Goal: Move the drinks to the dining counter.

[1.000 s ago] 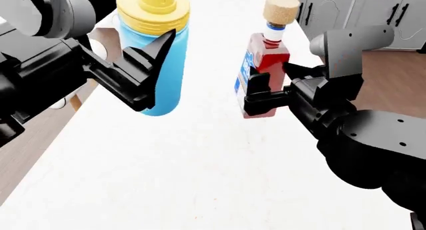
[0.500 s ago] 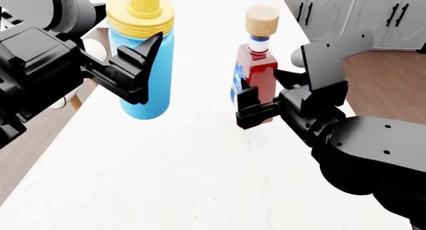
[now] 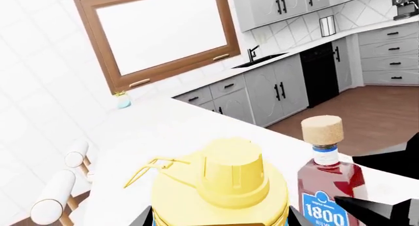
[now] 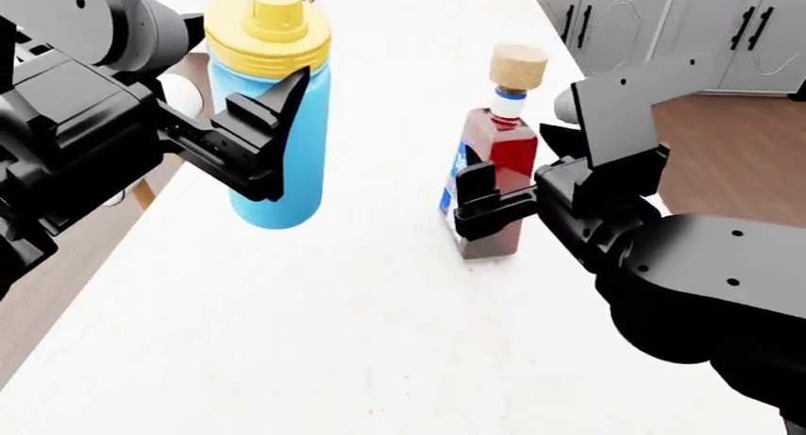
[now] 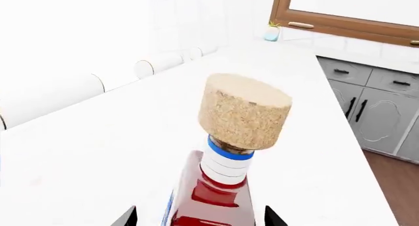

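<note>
My left gripper [image 4: 279, 133] is clamped on the light-blue flask [image 4: 287, 142], held above the dining counter [image 4: 315, 341] near its left edge. My right gripper [image 4: 485, 207] grips the liquor bottle [image 4: 495, 175], its base apparently on the counter's middle.

A home kitchen is shown: grey cabinets [image 3: 275, 91], a sink tap [image 3: 252, 53] and a wood-framed window [image 3: 157, 32] are seen beyond the white counter [image 4: 377, 341].
</note>
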`<state>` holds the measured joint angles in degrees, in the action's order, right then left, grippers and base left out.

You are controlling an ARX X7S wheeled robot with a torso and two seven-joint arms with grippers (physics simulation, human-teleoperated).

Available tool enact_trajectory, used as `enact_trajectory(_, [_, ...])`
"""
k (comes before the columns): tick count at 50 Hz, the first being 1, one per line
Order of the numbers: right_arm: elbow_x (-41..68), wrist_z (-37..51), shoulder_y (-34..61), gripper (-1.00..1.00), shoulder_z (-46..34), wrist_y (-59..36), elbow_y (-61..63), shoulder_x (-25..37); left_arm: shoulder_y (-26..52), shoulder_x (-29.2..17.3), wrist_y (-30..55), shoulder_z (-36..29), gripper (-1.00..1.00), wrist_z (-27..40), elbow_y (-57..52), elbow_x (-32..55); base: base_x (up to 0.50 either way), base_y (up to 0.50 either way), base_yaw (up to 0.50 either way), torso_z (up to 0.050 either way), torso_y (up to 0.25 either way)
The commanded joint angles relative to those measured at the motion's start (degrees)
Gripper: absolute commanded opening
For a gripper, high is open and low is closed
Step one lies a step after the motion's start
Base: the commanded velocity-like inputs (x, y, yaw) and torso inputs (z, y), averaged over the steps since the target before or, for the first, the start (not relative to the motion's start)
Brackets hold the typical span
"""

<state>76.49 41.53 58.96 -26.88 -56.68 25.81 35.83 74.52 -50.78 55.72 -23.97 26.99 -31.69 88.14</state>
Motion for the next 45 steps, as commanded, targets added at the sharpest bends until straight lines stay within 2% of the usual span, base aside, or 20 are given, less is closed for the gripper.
enact_trajectory(1, [-1.3, 1.0, 0.3, 1.00, 1.1, -0.2, 0.5, 0.5, 0.7, -0.1, -0.6, 0.7, -1.00, 1.6, 0.3, 0.4, 0.00, 0.00, 0.00, 0.000, 0.000])
enact_trajectory(16, [0.4, 1.9, 1.2, 1.00, 1.4, -0.7, 0.7, 0.6, 0.8, 0.0, -0.8, 0.6, -1.00, 1.4, 0.4, 0.0, 0.00, 0.00, 0.00, 0.000, 0.001])
enact_trajectory(40, [20.5, 13.8, 7.2, 1.00, 6.1, -2.8, 9.4, 4.4, -2.4, 0.3, -2.7, 0.5, -1.00, 1.0, -0.2, -0.9, 0.00, 0.00, 0.00, 0.000, 0.001])
enact_trajectory(45, [21.9, 14.5, 8.3, 1.00, 6.1, -2.8, 9.6, 4.5, -3.0, 0.1, -3.1, 0.6, -1.00, 1.0, -0.1, -1.1, 0.00, 0.00, 0.00, 0.000, 0.002])
